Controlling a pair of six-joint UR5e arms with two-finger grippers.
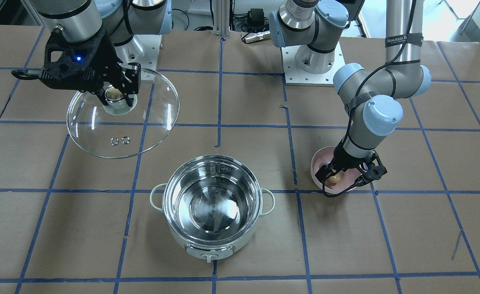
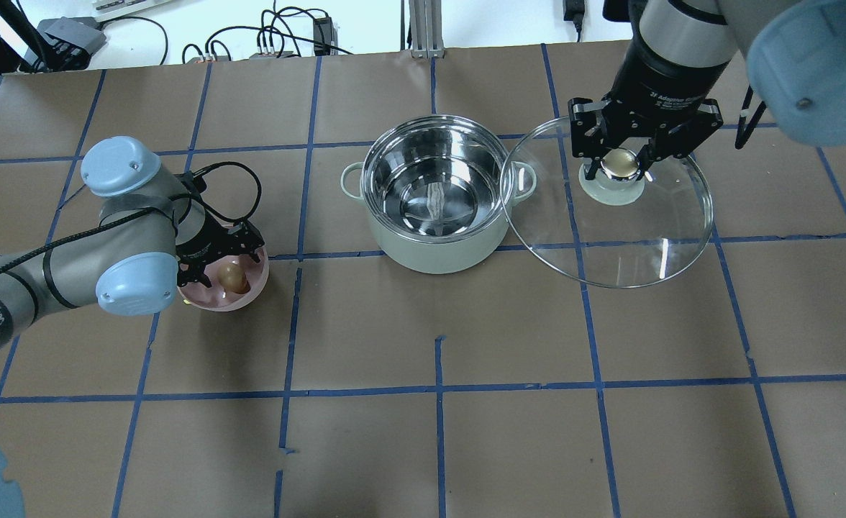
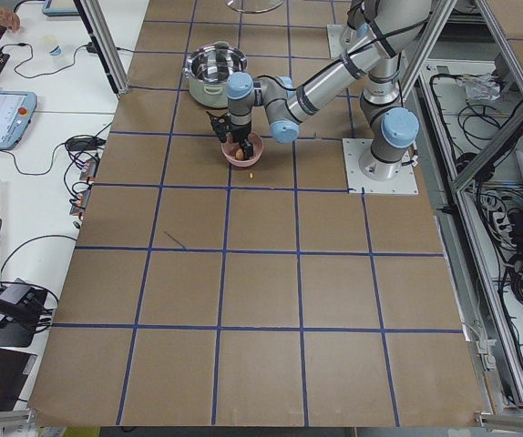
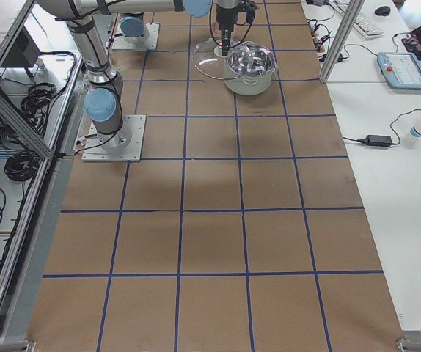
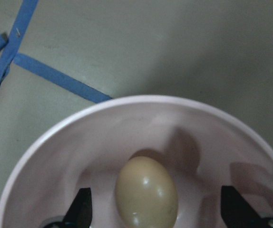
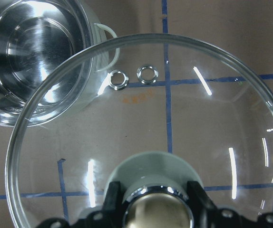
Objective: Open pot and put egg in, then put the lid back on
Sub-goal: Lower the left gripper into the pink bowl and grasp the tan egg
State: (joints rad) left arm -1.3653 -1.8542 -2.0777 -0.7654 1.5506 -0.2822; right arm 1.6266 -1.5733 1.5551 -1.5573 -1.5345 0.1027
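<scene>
The pot stands open and empty at mid-table, with a mint body and a steel inside. My right gripper is shut on the beige knob of the glass lid. It holds the lid tilted in the air beside the pot, and the lid's edge overlaps the pot's handle in the right wrist view. The brown egg lies in a pink bowl. My left gripper is open and down in the bowl, with a finger either side of the egg and gaps showing.
The pink bowl sits on the robot's left of the pot. Two arm base plates stand at the robot's side of the table. Brown paper with blue tape lines covers the table. A small yellowish bit lies by the bowl.
</scene>
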